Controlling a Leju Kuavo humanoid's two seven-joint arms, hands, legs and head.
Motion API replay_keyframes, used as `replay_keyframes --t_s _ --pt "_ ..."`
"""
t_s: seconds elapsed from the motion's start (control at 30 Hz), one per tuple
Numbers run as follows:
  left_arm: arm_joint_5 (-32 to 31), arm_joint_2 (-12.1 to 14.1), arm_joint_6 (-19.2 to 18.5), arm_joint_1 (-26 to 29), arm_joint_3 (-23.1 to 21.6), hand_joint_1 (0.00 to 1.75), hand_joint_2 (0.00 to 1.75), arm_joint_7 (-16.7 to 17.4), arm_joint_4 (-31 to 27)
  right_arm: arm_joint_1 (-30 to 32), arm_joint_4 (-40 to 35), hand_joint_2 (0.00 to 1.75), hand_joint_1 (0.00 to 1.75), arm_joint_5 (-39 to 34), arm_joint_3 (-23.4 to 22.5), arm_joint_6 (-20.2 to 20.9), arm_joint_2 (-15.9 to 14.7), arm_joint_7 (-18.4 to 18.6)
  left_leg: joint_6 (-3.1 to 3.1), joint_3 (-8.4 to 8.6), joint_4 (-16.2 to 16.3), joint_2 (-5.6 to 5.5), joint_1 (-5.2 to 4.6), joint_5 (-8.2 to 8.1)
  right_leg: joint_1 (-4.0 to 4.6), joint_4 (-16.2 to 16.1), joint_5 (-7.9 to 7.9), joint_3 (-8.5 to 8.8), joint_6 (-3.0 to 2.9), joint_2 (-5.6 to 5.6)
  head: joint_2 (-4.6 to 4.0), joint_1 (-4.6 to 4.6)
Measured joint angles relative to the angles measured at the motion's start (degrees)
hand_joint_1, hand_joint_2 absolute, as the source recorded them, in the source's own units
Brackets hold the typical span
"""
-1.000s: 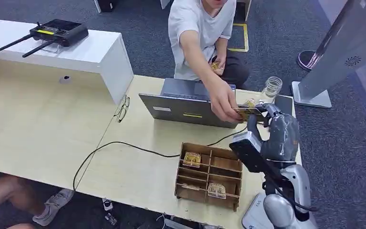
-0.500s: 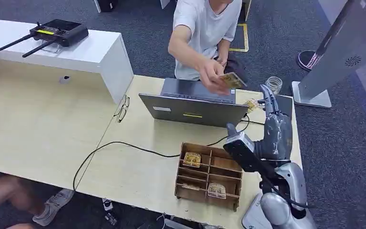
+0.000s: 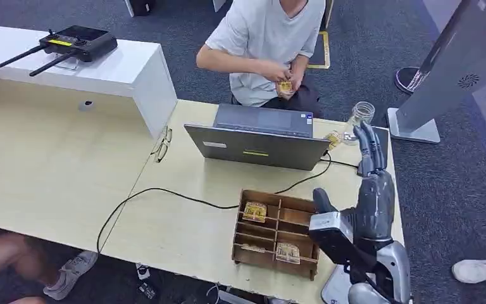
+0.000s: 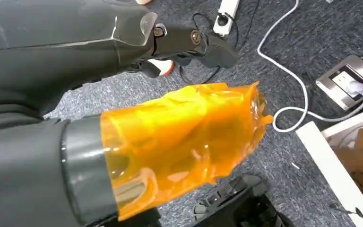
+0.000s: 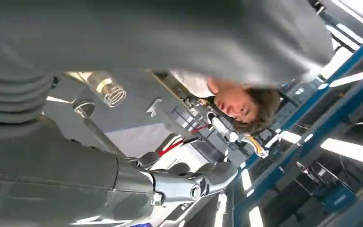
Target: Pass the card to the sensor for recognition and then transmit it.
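Observation:
My right hand [image 3: 371, 180] is raised over the table's right end, fingers straight and apart, holding nothing. In the right wrist view the same hand [image 5: 80, 165] shows bare fingers [image 5: 191, 182]. The person across the table holds the yellow card [image 3: 284, 87] in both hands at their lap. More cards [image 3: 255, 211] lie in the wooden tray [image 3: 278, 197]; another small card [image 3: 333, 138] lies on the table by the laptop. A dark flat pad [image 3: 381, 136] sits behind my fingertips. My left hand [image 4: 123, 94] hangs above the carpet with an orange-wrapped thumb [image 4: 184, 137], holding nothing.
A grey laptop [image 3: 256, 136] stands mid-table, with a black cable [image 3: 164, 193] running from it. A glass jar [image 3: 361, 115] is at the far right corner. Glasses [image 3: 162, 144] lie by the white shelf [image 3: 120, 69], which carries a controller [image 3: 76, 41]. A kiosk stand [image 3: 443, 69] stands at the right.
The person took the card out of my right hand and pulled it back to their lap. My right hand opened, straightened its fingers and drew back toward me.

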Motion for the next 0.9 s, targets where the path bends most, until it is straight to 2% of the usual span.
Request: replay_keyframes --t_s 0.4,0.5,0.73,0.9 --pt "2.0 0.2 1.4 1.1 1.3 0.0 0.0 -1.3 0.0 8.2 -7.7 0.0 0.0 -5.6 1.9 -1.0 -1.0 -6.6 0.0 -0.01 0.0 0.0 0.0 -0.02 0.0 0.0 -0.01 0.0 0.01 0.0 0.0 0.0" --pt "2.5 0.3 2.0 1.5 1.7 0.0 0.0 -2.9 0.0 10.2 -9.1 0.0 0.0 -7.8 2.5 -1.0 -1.4 -8.7 0.01 -0.01 0.0 0.0 0.0 -0.03 0.0 0.0 -0.02 0.0 0.01 0.0 0.0 0.0" --pt "3.5 0.8 2.9 2.7 2.7 0.0 0.0 -4.5 0.0 13.9 -11.3 0.0 0.0 -14.5 3.8 1.0 -3.4 -13.4 0.01 -0.02 0.0 0.0 0.0 -0.04 0.0 0.0 -0.03 -0.01 0.01 -0.01 0.0 0.0" --pt "3.8 0.8 3.1 3.0 3.3 0.0 0.0 -4.6 0.0 15.7 -11.9 0.0 0.0 -15.5 4.1 1.4 -4.5 -14.4 0.02 -0.02 0.0 0.0 0.0 -0.04 0.0 0.0 -0.03 0.0 0.01 0.0 0.0 0.0"
